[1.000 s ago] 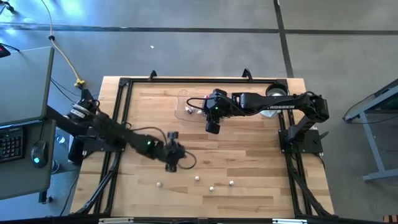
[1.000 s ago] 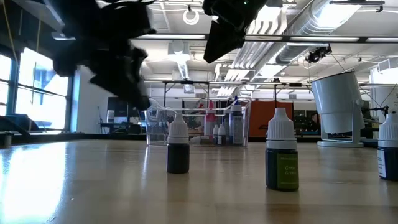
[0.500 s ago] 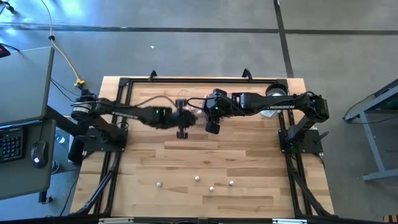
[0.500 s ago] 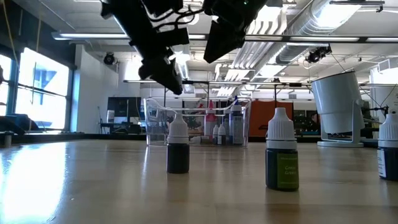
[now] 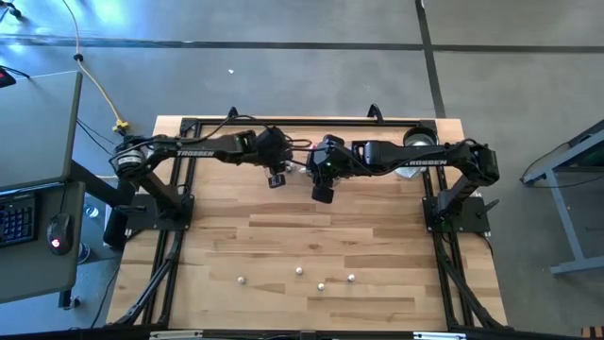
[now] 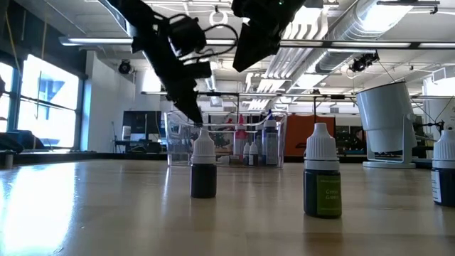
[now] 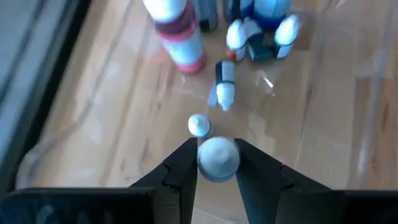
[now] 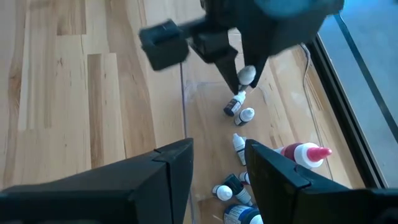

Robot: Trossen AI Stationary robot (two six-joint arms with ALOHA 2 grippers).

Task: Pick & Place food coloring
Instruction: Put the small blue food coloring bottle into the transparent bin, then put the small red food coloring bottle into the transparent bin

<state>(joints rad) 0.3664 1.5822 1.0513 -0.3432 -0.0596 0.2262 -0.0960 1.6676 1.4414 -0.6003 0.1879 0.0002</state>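
Over the clear tray [image 8: 205,124] near the table's [image 5: 311,236] far edge, the left gripper [image 7: 214,163] has its fingers closed around a white-capped food coloring bottle [image 7: 217,158], while the right gripper [image 8: 214,168], fingers apart and empty, hangs just beside it above that tray, where more bottles [image 8: 239,149] lie.

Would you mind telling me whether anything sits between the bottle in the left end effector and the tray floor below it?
A loose food coloring bottle stands just ahead of the held bottle in the left end effector. More bottles are farther into the clear tray; nothing visible lies directly beneath.
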